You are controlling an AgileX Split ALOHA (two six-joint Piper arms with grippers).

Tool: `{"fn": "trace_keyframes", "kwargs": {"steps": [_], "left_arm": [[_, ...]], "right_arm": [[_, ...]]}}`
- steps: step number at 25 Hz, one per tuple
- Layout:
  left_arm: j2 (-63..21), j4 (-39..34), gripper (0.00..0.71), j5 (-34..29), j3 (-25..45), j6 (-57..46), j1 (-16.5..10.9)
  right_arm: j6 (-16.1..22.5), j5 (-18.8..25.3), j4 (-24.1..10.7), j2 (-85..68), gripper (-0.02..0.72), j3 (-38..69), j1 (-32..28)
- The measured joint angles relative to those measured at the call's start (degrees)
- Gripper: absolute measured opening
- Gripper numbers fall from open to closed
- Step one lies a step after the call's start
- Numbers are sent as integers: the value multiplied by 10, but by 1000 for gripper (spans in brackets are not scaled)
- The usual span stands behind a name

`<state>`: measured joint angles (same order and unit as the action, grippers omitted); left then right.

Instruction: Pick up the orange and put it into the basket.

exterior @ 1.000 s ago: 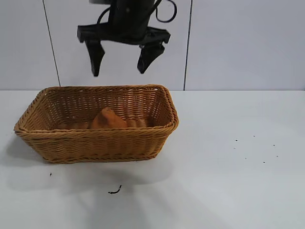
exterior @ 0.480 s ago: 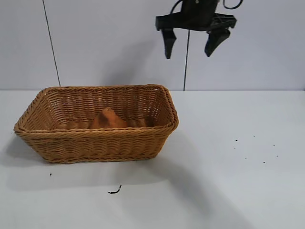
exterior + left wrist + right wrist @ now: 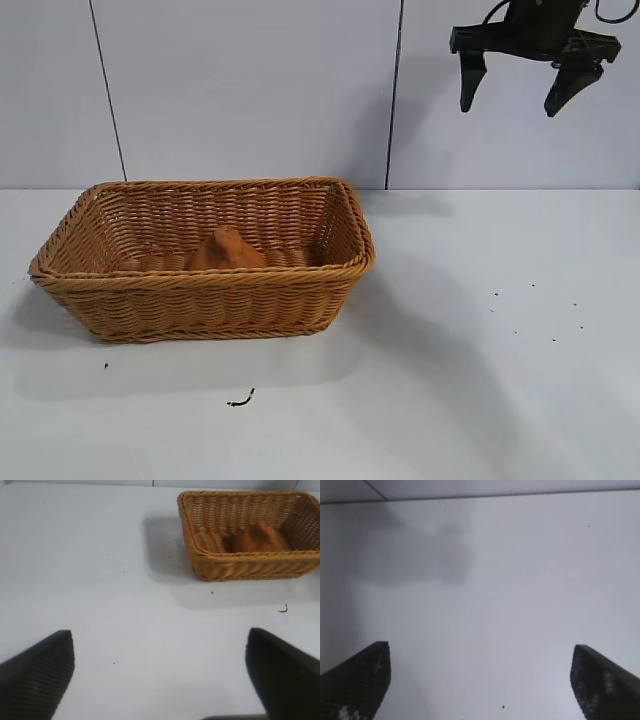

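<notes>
The orange-brown lump lies inside the wicker basket (image 3: 200, 283), which stands on the white table at the left. My right gripper (image 3: 510, 105) hangs high above the table's back right, well clear of the basket, open and empty. In the right wrist view its gripper (image 3: 480, 647) shows open over bare table with a shadow. My left gripper (image 3: 159, 635) is open and empty, out of the exterior view, and far from the basket (image 3: 250, 555). The orange-brown lump shows inside the basket there too.
A small dark squiggle of debris (image 3: 241, 400) lies on the table in front of the basket. A few dark specks (image 3: 530, 310) dot the table at the right. A white panelled wall stands behind.
My right gripper has moved from above the basket to the right and upward, open and empty throughout. The orange-brown lump and basket have not moved.
</notes>
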<state>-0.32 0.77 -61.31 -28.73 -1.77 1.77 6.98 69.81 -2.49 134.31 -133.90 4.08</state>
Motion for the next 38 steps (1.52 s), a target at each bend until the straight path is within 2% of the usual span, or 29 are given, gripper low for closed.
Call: {"fn": "trace_keyframes", "kwargs": {"steps": [4,9,26,33,38], "left_arm": [[0,0,666,0,0,0,0],[0,0,666,0,0,0,0],[0,0,666,0,0,0,0],[0,0,666,0,0,0,0],[0,0,666,0,0,0,0]], "right_arm": [[0,0,-3,-35,673,68,0],[-1,-1,-6,-129,673,206,0],[-27,-4,-3,-638,673,785,2],[-59,-84,6,-852,673,963,2],[-76,-108,18,-1010,673,1047,2]]}}
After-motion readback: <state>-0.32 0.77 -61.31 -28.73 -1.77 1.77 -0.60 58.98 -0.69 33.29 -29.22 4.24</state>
